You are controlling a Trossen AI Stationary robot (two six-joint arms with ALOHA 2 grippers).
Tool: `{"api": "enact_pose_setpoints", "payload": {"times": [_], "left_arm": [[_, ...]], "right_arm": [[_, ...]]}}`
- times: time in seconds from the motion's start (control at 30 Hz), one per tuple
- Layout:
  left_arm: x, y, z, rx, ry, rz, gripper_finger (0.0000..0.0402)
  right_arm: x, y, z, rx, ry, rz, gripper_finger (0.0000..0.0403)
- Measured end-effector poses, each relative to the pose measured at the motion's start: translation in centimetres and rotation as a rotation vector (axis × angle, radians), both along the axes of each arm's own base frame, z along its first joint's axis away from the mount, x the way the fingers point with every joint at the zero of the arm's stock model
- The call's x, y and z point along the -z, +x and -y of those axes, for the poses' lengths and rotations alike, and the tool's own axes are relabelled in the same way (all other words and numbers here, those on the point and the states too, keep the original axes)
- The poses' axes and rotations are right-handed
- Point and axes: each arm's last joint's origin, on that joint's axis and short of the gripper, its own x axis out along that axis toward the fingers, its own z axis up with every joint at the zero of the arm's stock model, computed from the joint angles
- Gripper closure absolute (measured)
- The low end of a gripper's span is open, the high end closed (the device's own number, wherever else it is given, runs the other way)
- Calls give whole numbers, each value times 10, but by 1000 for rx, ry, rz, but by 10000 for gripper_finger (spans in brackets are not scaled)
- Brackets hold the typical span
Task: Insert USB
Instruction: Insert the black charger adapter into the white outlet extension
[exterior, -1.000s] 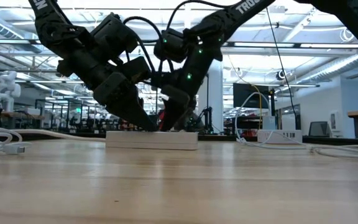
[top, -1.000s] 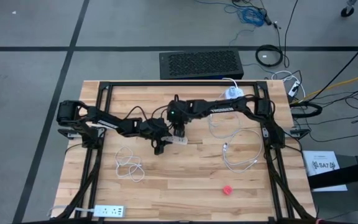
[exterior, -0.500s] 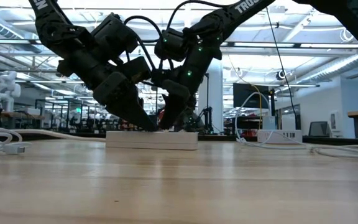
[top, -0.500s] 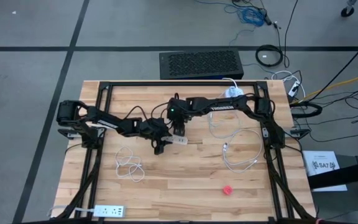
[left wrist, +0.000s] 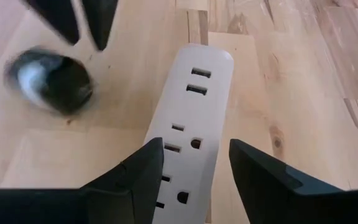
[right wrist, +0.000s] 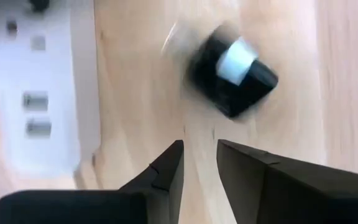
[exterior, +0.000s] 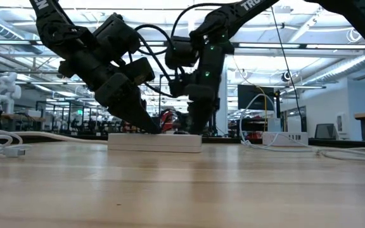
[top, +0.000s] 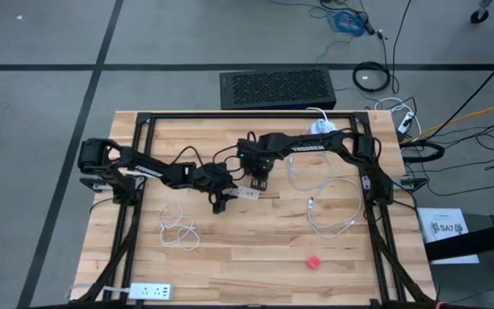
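Observation:
A white power strip (top: 245,194) lies flat near the table's middle. My left gripper (left wrist: 196,149) comes at its left end, one finger on each long side. A small black-and-white USB plug (right wrist: 232,71) lies blurred on the bare wood just beyond the strip's far side; it also shows in the left wrist view (left wrist: 51,81). My right gripper (right wrist: 199,155) hangs over the wood between strip and plug. It points almost straight down, its fingers a narrow gap apart with nothing between them. In the low view the right gripper (exterior: 195,128) stands at the strip's right part. My left gripper holds the power strip's left end across its width, slanting down from the table's left, fingers running along the strip. One finger (left wrist: 148,168) overlaps the strip's long edge. A sliver of wood shows beside the other finger (left wrist: 247,168). The strip lies flat on the table.
Loose white cables lie at the near left (top: 178,227) and the right (top: 328,215). A second power strip (top: 148,292) sits at the near left edge. A small red thing (top: 314,261) lies near right and a white adapter (top: 320,127) at the far edge.
My right gripper has swung from slanting to nearly upright. It has shifted toward the table's right, from over the strip's middle to its right part. My left gripper and the strip have kept still.

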Motion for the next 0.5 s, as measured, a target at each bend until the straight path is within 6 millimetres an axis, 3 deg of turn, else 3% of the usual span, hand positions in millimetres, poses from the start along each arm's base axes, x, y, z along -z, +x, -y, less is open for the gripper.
{"api": "enact_pose_setpoints", "payload": {"times": [0.33,0.5], "left_arm": [[1,-1,0,2,-5,-11,210],[2,-2,0,3,-5,-8,210]], "right_arm": [[-26,-32,-14,10,47,-212,277],[-42,-33,-14,-25,16,-98,241]]}}
